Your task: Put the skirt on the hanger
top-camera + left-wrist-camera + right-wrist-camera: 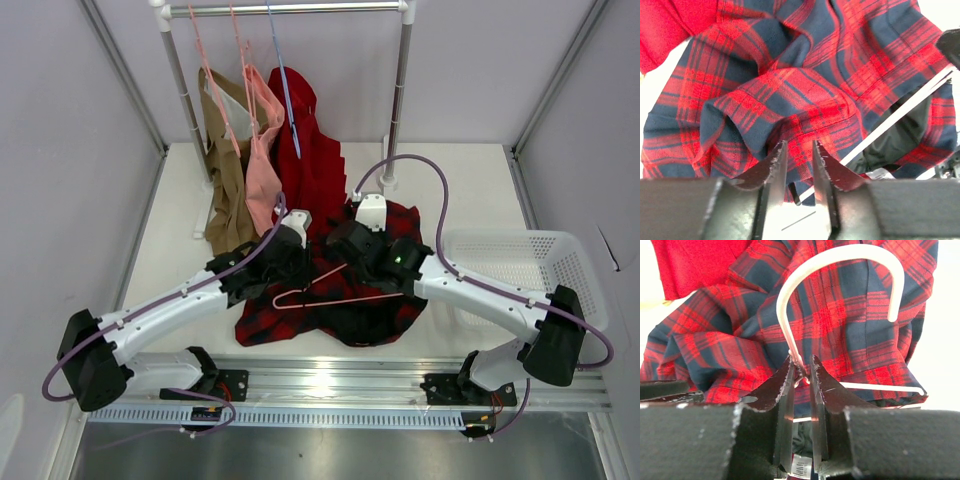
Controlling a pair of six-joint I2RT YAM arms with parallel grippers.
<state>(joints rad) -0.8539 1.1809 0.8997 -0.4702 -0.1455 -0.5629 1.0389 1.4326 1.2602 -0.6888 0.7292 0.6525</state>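
The tartan skirt [268,322] lies crumpled on the table between both arms, its black lining [900,135] showing at the open waist. The pale-pink hanger [340,298] lies across it. My right gripper [350,262] is shut on the hanger's neck [799,365] just below the curved hook [840,260], over the skirt [715,350]. My left gripper [290,265] is at the skirt's left side. Its fingers [780,155] stand narrowly apart and hold nothing, with a raised fold of the skirt [790,100] just beyond the tips. A hanger bar [905,107] crosses the cloth.
A clothes rack [395,110] stands at the back with a tan garment [225,170], a pink garment [262,150], a plain red pleated garment [312,165] and a thin blue hanger [285,90]. A white mesh basket [540,255] sits at the right.
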